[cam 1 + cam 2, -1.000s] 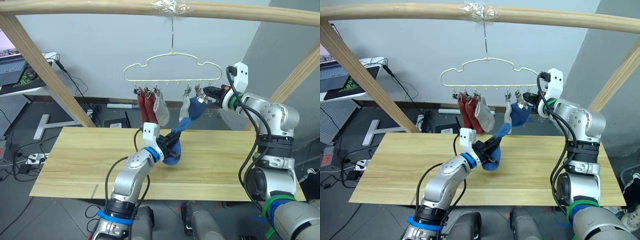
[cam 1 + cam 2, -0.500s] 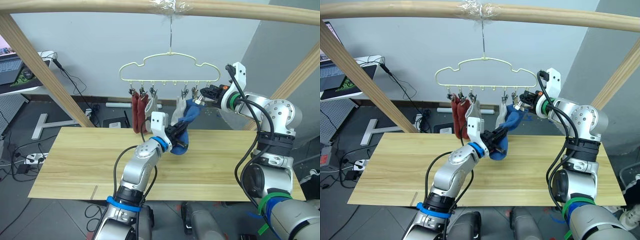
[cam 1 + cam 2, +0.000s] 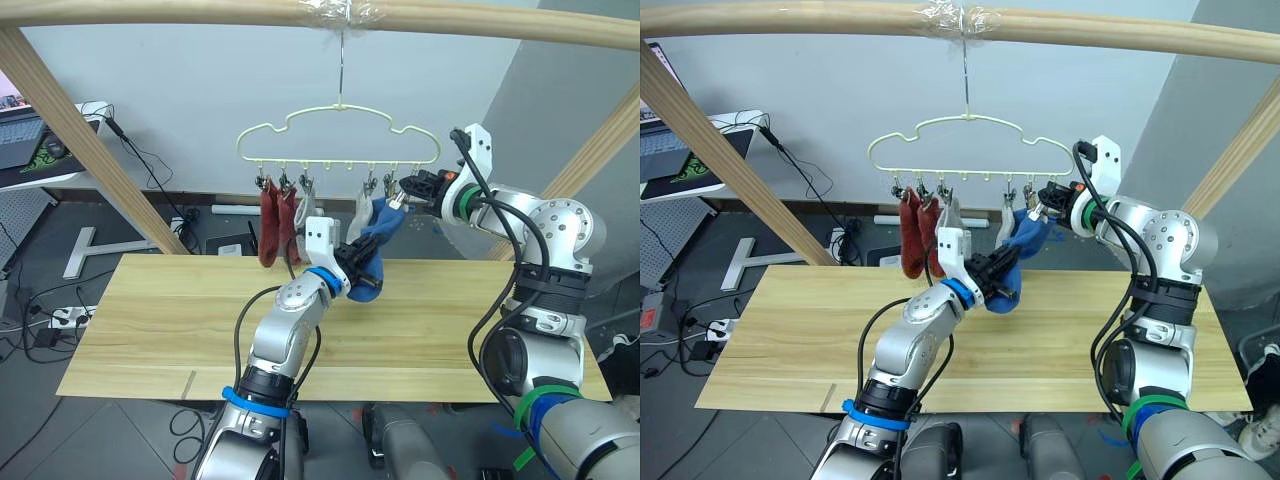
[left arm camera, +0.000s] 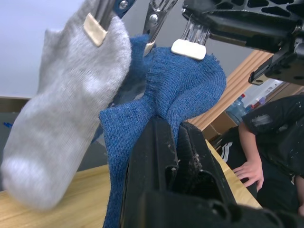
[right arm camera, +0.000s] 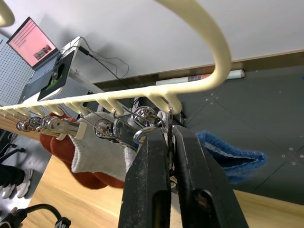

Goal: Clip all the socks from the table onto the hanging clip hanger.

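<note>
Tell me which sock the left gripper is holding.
A blue sock, pinched in the left gripper just below the hanger. The red socks and grey ones hang free from their clips.

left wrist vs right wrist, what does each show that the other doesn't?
Left wrist: the left gripper shut on a blue sock, a grey sock beside it, and a person's hand on their leg. Right wrist: the right gripper pinching a clip, the clip hanger, the rust red socks, a laptop. Both: clips, blue and grey socks.
</note>
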